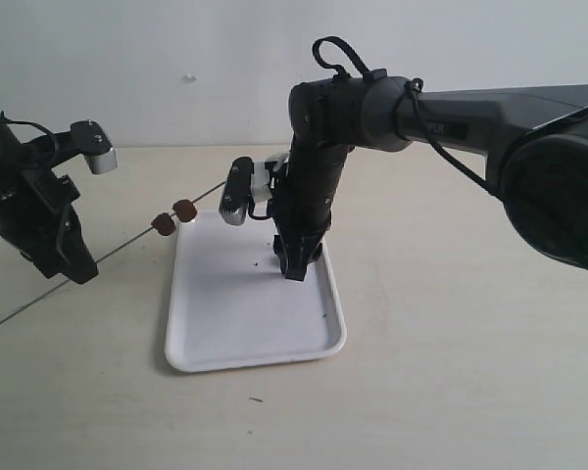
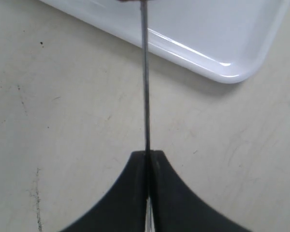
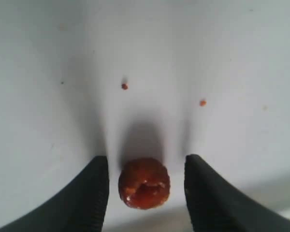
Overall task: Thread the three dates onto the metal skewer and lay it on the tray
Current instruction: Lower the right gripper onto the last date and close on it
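Note:
My left gripper (image 1: 78, 269) is shut on the metal skewer (image 1: 127, 242), which slants up toward the tray's far left corner. Two dates (image 1: 163, 224) (image 1: 185, 209) sit threaded on it near its far end. In the left wrist view the thin skewer (image 2: 146, 87) runs out from between the closed jaws of my left gripper (image 2: 148, 152) toward the white tray (image 2: 222, 48). My right gripper (image 1: 294, 270) points straight down onto the tray (image 1: 235, 333). A third date (image 3: 144, 182) lies on the tray between the open fingers (image 3: 94, 193) of my right gripper (image 3: 146, 158), touching neither.
Small reddish crumbs (image 3: 124, 86) (image 3: 202, 102) lie on the tray beyond the date, and a dark speck (image 1: 323, 315) sits near its right rim. The beige table (image 1: 451, 372) stretches around the tray, with a white wall behind.

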